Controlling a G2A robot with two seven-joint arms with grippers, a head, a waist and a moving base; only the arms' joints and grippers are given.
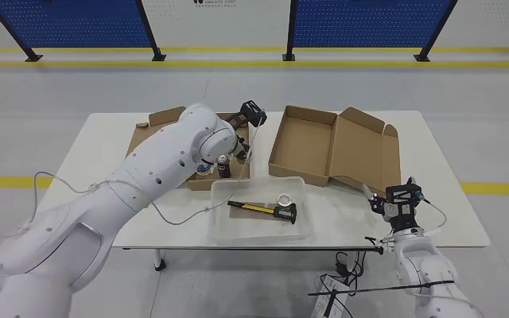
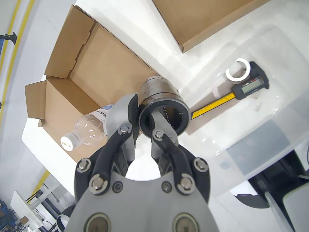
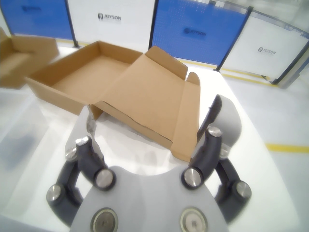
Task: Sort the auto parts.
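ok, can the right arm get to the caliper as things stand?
Probably yes. The right gripper is open and empty, the caliper lies uncovered in the open tray, with bare table between them. The left gripper, holding the bearing, is clear of it.

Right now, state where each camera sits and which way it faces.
Top view: above the arms, looking down on the table; both arms show.
Left wrist view: on the left wrist, looking down past the left gripper, shut on a bearing, at the left box holding a bottle.
Right wrist view: on the right wrist, facing across the right box; the right gripper is open.
Shared: top and left wrist views both show the caliper.
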